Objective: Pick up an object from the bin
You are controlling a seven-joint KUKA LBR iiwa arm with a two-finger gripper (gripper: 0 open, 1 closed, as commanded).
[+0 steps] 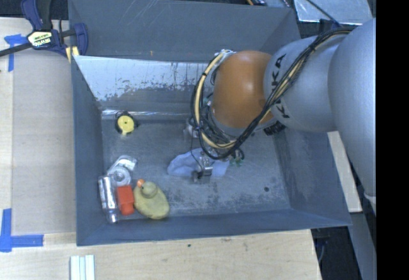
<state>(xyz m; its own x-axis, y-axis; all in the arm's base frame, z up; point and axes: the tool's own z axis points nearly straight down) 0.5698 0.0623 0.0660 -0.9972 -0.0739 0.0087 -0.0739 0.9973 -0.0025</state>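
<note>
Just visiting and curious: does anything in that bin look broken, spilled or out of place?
Nothing looks broken or spilled. The blue crumpled thing lies mid-bin under the gripper; a small yellow round thing sits alone by the back wall, apart from the heap in the lower-left corner.

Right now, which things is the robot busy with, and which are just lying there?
Busy with: the gripper, down over the blue cloth in the middle of the bin.

Just lying about: the yellow disc at the back left; near the front left corner, the shiny wrapper, silver tube, orange block and yellow toy.
</note>
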